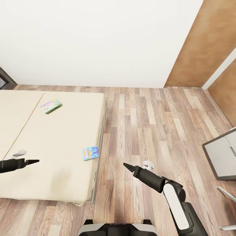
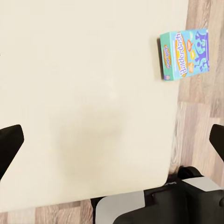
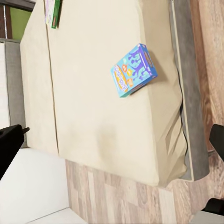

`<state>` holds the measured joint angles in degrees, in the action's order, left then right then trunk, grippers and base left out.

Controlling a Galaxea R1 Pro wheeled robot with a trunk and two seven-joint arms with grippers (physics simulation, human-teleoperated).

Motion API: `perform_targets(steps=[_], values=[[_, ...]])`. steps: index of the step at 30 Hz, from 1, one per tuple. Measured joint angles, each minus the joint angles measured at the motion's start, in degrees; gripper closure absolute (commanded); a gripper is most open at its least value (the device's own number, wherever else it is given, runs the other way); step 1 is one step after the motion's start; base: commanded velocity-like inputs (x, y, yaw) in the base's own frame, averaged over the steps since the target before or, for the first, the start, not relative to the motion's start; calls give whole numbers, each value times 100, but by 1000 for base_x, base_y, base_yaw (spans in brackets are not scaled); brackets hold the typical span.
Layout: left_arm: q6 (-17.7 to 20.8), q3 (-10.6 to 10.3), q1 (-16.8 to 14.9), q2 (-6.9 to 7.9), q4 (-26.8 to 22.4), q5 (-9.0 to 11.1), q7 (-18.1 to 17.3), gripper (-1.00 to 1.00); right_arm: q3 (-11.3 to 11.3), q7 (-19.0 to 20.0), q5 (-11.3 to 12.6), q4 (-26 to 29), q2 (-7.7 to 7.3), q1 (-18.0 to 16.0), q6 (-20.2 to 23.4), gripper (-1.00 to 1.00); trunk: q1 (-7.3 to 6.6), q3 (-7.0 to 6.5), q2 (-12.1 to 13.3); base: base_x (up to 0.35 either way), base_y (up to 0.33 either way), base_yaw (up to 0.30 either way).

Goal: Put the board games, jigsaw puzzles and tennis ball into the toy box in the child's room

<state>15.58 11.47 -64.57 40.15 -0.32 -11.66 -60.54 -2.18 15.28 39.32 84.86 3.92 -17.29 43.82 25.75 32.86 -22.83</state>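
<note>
The bed [image 1: 62, 131], with its beige mattress, lies at the left of the head view. Two board games rest on it. The green-edged cartoon one [image 1: 51, 106] [image 3: 52, 11] is farther back. The small blue one [image 1: 90, 152] [image 2: 184, 53] [image 3: 134, 70] sits at the mattress edge nearest the floor. My left gripper [image 1: 34, 161] [image 2: 112, 140] hovers over the mattress front, open and empty, to the left of the blue game. Over the plank floor beside the bed, my right gripper [image 1: 126, 165] [image 3: 112, 140] is open and empty. The table and toy box are out of view.
A white wall runs along the back, with brown wooden panels [image 1: 203, 42] at the right. A grey-topped piece of furniture [image 1: 221, 157] juts in at the right edge, thin metal legs [image 1: 226, 195] below it. Wood floor lies between bed and furniture. My base [image 1: 116, 227] shows at the bottom.
</note>
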Motion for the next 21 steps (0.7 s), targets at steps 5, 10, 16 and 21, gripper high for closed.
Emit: perform_targets(steps=[5, 10, 16, 21], values=[[1, 0, 0, 0, 0, 0, 1, -100, 0, 0, -3, -6, 2, 0, -4, -100, 0, -48, 0, 0, 0, 0], [3, 0, 0, -3, 0, 0, 1, -100, 0, -3, -8, -14, 7, 0, -6, -100, 0, -95, 0, 0, 0, 0], [2, 0, 0, -12, 0, 0, 1, -100, 0, -8, -8, -26, 9, 0, -6, -100, 0, -153, 0, 0, 0, 0], [4, 0, 0, -23, 0, 0, 1, -100, 0, -9, -9, -31, 14, 0, -6, -100, 0, -200, 0, 0, 0, 0]])
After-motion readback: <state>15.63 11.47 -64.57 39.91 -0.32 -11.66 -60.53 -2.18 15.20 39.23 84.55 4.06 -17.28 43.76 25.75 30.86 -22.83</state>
